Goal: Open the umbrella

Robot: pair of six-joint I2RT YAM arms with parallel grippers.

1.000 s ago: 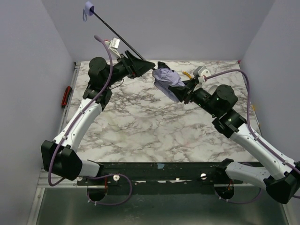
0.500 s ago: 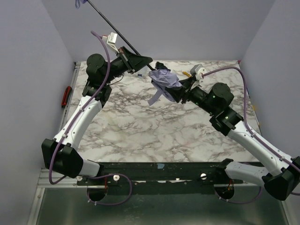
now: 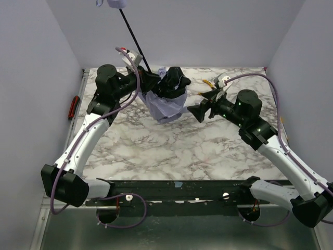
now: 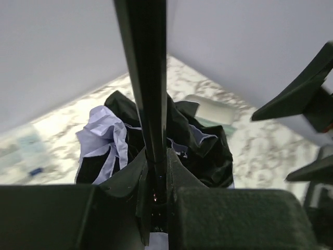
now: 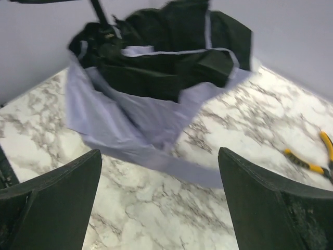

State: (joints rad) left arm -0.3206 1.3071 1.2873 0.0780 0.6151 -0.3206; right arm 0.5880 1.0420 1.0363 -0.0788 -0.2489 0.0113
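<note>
Marble table (image 3: 156, 148), pale lavender walls (image 3: 218, 31), umbrella (image 3: 166, 101) held above

Both arms (image 3: 86, 136) wear white shells (image 3: 283, 156), black joints (image 3: 248, 104), purple cables (image 3: 248, 77) and black wedge-shaped end effector fingers (image 5: 52, 187).

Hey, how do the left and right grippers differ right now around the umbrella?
The left gripper is shut on the black shaft of the umbrella; the right gripper is open and holds nothing. The left gripper grips beside the canopy; the right gripper only faces it. Both have black fingers.
</note>
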